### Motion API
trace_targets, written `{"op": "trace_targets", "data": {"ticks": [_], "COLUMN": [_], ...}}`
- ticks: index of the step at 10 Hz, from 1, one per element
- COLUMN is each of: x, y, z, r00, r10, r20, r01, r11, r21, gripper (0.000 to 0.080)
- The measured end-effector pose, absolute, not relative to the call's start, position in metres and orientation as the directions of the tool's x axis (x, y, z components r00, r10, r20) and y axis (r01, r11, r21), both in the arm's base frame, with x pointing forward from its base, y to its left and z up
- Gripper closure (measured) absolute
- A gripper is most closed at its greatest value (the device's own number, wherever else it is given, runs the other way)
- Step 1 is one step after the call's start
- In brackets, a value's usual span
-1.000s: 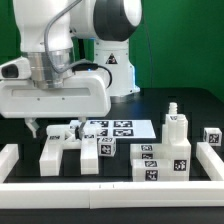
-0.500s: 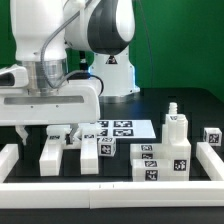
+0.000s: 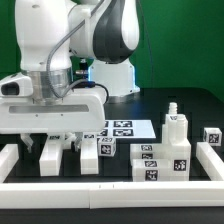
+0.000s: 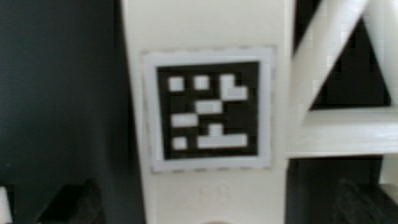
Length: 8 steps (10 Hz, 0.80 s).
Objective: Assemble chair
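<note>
Gripper [image 3: 50, 141] hovering lower left of ext frame, jaws spread wide, gripping nothing. Tagged chair bar [image 4: 205, 110] filling wrist cam. Other chair pcs [image 3: 160, 160] sitting lower right.

Arm [image 3: 45, 40] bent low, jaws wide apart.

**A:** Middle of the desk [image 3: 160, 110]?

**B:** Marker board [image 3: 120, 128] lies flat toward the back. Nearer the camera, a small cube [image 3: 105, 148]. To the exterior view's left of it, two panels side by side: inner panel [image 3: 88, 156], outer panel [image 3: 52, 155].

**A:** Exterior view's right?

**B:** Block cluster [image 3: 160, 162] close behind the front rail [image 3: 110, 188]. Post [image 3: 175, 125] stands behind the cluster. Lone cube [image 3: 212, 137] by the side rail [image 3: 212, 160].

**A:** Pincer?

**B:** Pincer [image 3: 48, 142] hangs over the two panels. Wrist view: bar [image 4: 205, 110] directly beneath, another piece [image 4: 347, 95] just beside it.
</note>
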<state>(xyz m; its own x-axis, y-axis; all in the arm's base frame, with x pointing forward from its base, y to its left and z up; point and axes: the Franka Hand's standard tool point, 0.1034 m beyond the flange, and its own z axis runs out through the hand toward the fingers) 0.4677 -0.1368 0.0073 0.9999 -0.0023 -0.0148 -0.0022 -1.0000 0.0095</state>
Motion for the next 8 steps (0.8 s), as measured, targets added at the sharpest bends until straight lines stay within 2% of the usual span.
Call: {"op": "trace_targets", "data": {"ticks": [2, 3, 4, 6, 7, 8], "x": [0.468, 0.468, 0.468, 0.468, 0.469, 0.467], "y": [-0.137, -0.137, -0.137, -0.137, -0.141, -0.145], "z": [0.007, 0.008, 0.008, 0.008, 0.015, 0.030], "r00": [1.000, 1.000, 1.000, 1.000, 0.998, 0.992], "r10": [-0.002, -0.002, -0.002, -0.004, -0.056, -0.107], "r20": [-0.015, -0.013, -0.014, -0.014, -0.035, -0.071], "r01": [-0.002, -0.002, -0.002, -0.004, -0.056, -0.111], "r11": [-1.000, -1.000, -1.000, -1.000, -0.998, -0.993], "r21": [0.010, 0.009, 0.009, 0.009, -0.006, -0.042], "gripper": [0.0406, 0.0406, 0.0517, 0.0517, 0.0517, 0.0517]}}
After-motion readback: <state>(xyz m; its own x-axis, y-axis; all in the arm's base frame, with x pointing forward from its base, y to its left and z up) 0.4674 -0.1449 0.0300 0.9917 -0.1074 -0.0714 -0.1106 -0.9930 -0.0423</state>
